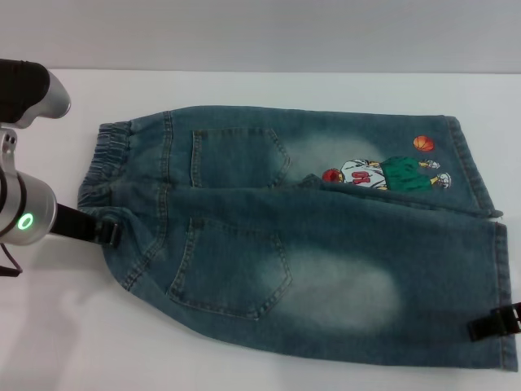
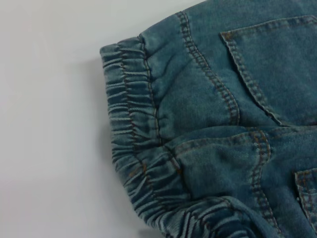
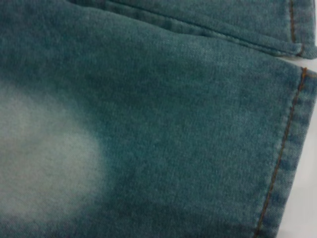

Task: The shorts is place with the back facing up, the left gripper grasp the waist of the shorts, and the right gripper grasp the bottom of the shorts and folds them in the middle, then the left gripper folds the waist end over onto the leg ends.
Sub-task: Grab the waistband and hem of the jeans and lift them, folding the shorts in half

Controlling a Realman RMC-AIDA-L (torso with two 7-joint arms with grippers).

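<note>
Blue denim shorts (image 1: 309, 244) lie on the white table, back pockets up, with the elastic waist (image 1: 102, 163) at the left and the leg ends at the right. My left gripper (image 1: 110, 232) is at the near end of the waist, shut on the fabric. The right gripper (image 1: 495, 323) is open at the near leg's hem at the lower right. The near half is raised and overlaps the far leg. The left wrist view shows the gathered waistband (image 2: 129, 114) close up. The right wrist view shows the leg hem (image 3: 287, 163). Neither wrist view shows fingers.
The white table (image 1: 49, 326) extends around the shorts, with bare surface at the near left and along the far side. A cartoon print (image 1: 383, 173) and a small orange ball mark the far leg near its hem.
</note>
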